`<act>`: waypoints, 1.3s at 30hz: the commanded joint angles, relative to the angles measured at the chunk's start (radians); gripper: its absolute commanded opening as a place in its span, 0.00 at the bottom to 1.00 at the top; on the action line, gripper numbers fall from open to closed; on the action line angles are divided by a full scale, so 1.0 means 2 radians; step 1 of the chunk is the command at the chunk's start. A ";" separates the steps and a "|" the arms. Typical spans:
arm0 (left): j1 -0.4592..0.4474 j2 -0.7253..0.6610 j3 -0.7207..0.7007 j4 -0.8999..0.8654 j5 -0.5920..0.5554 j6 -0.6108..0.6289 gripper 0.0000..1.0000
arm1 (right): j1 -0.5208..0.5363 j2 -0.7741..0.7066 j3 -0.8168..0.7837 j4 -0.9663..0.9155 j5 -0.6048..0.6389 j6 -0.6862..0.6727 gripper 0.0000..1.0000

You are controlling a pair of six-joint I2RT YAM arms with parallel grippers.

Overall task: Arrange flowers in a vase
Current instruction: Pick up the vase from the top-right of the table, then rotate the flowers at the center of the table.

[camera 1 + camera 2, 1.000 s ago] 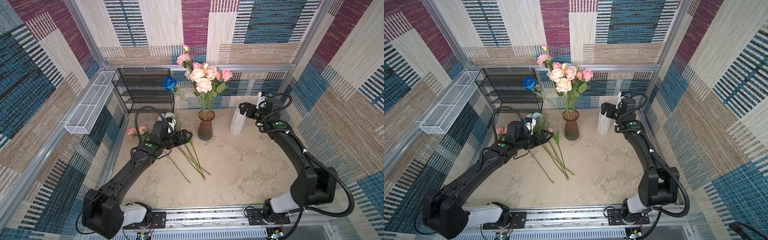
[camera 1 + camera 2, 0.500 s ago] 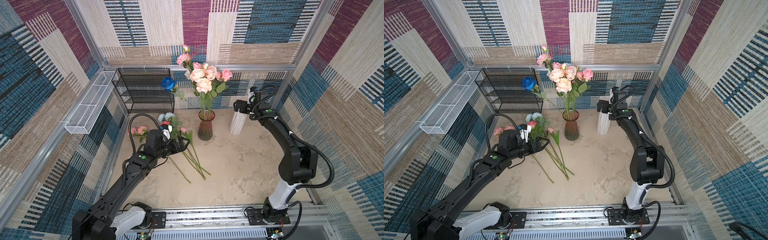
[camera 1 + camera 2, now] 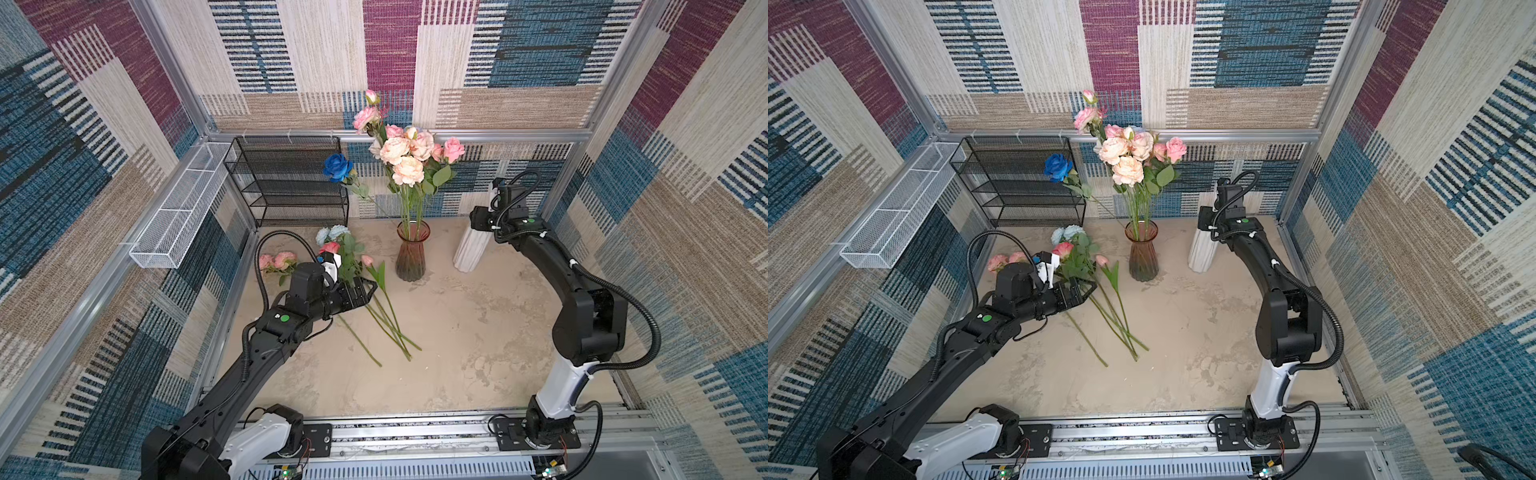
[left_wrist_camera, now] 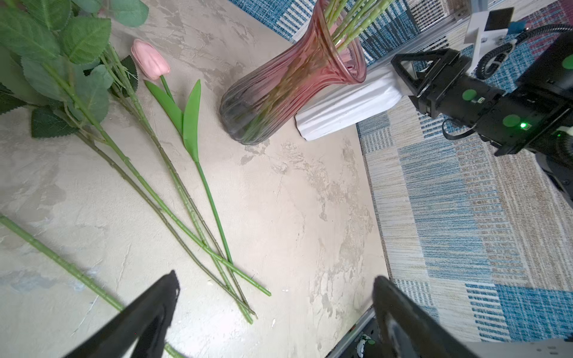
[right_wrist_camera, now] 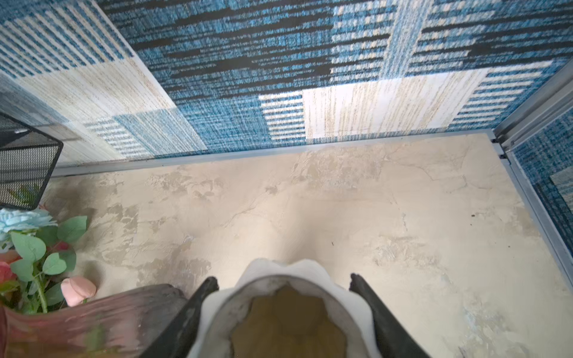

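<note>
Lying flowers [image 3: 388, 328]: knobbly green stems crossed on the table, serrated leaves; smooth pink tulip [image 4: 151, 60] alongside.
Bouquet [image 3: 409, 156]: ruffled peach and pink blooms, upright in glass vase.
Glass vase [image 3: 411, 255]: ribbed, pink, waisted, flared.
Left gripper [image 4: 274, 279]: spread wide, empty, above stems.
Right gripper [image 5: 282, 279]: jaws flank fluted white vase [image 3: 467, 253] rim; grip unclear.
Table [image 3: 478, 332]: mottled beige.

bare tabletop [image 3: 478, 332] before the pink vase [image 3: 410, 257]; loose stems [image 3: 394, 331] and white vase [image 3: 469, 249] flank it.
</note>
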 commanded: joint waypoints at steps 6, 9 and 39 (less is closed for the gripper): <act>0.006 -0.011 0.003 -0.012 -0.006 0.013 0.99 | 0.032 -0.120 -0.113 0.025 -0.008 0.022 0.48; 0.008 -0.012 -0.004 -0.012 -0.008 0.011 0.99 | 0.064 -0.184 -0.174 0.026 0.000 0.028 0.47; 0.043 0.035 -0.093 0.005 -0.024 -0.048 0.70 | 0.373 -0.254 -0.270 0.029 -0.010 0.026 0.47</act>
